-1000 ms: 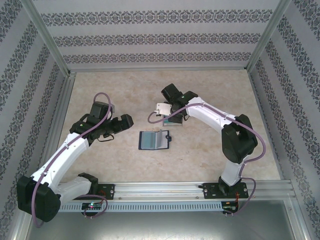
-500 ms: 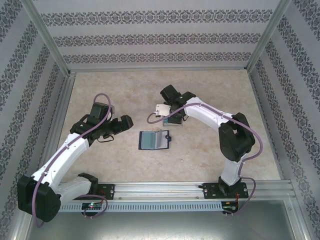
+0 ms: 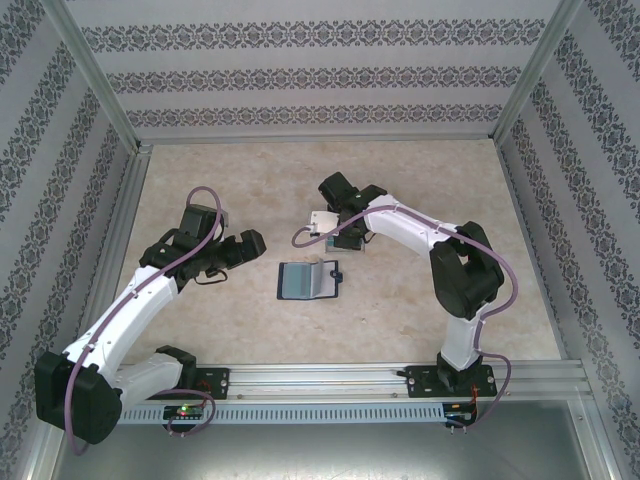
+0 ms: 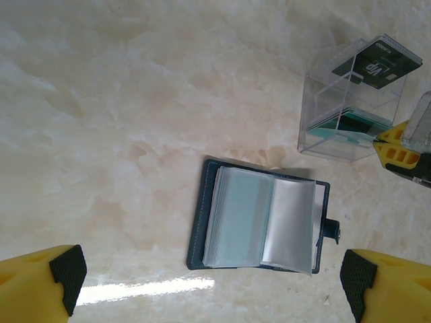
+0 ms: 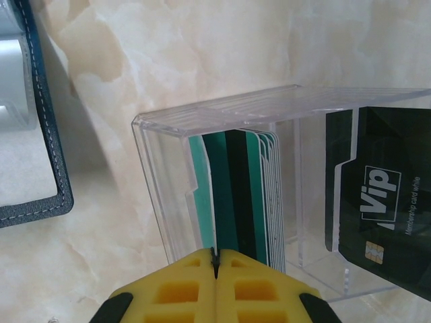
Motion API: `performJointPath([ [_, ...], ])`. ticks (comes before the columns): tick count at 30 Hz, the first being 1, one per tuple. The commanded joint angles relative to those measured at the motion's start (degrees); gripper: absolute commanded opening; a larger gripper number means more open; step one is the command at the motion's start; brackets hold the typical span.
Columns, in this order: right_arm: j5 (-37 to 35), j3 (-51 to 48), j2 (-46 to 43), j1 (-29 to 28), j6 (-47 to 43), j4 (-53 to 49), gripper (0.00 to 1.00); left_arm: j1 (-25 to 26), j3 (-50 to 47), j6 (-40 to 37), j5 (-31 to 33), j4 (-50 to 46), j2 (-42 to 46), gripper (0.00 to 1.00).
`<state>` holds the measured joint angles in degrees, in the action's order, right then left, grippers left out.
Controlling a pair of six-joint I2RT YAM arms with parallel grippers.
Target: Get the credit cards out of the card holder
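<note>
The card holder (image 4: 262, 225) lies open on the table, blue-edged with clear sleeves and a black clasp tab, below my left gripper (image 4: 212, 277), which hangs open above it. From above, the card holder (image 3: 308, 281) sits between the two arms. My right gripper (image 5: 214, 254) is shut on the thin edge of a teal-green credit card (image 5: 205, 195), which stands among several cards in a clear plastic box (image 5: 222, 114). A dark credit card (image 5: 380, 202) with light lettering leans at the box's right side. One yellow right fingertip (image 4: 397, 149) touches the box (image 4: 323, 101).
Patterned walls and metal rails enclose the beige marble-look table (image 3: 420, 300). Bare surface lies left of and behind the card holder. The left gripper (image 3: 243, 247) hovers left of the holder and the right one (image 3: 345, 238) behind it.
The right arm's elbow and wrist have shifted slightly left while its gripper stays at the clear box. The left arm has not moved.
</note>
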<state>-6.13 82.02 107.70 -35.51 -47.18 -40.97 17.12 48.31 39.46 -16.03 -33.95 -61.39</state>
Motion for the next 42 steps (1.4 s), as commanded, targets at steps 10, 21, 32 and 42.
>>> performJointPath([
  [10,2.47,0.78,2.31,-0.09,2.51,0.10,0.00,-1.01,-0.81,-0.02,-0.49,-1.09,0.82,0.99],
  [21,2.08,0.78,2.11,0.64,3.06,0.45,0.06,-0.99,-1.45,0.09,-0.93,-0.42,0.76,0.99],
  [32,0.69,1.12,2.59,0.47,3.56,0.99,0.23,-1.04,-1.78,0.13,-1.11,-0.05,0.91,0.99],
  [42,-2.76,1.21,2.32,0.50,4.00,2.47,0.26,-1.26,-1.99,0.25,-1.23,0.28,0.85,0.99],
])
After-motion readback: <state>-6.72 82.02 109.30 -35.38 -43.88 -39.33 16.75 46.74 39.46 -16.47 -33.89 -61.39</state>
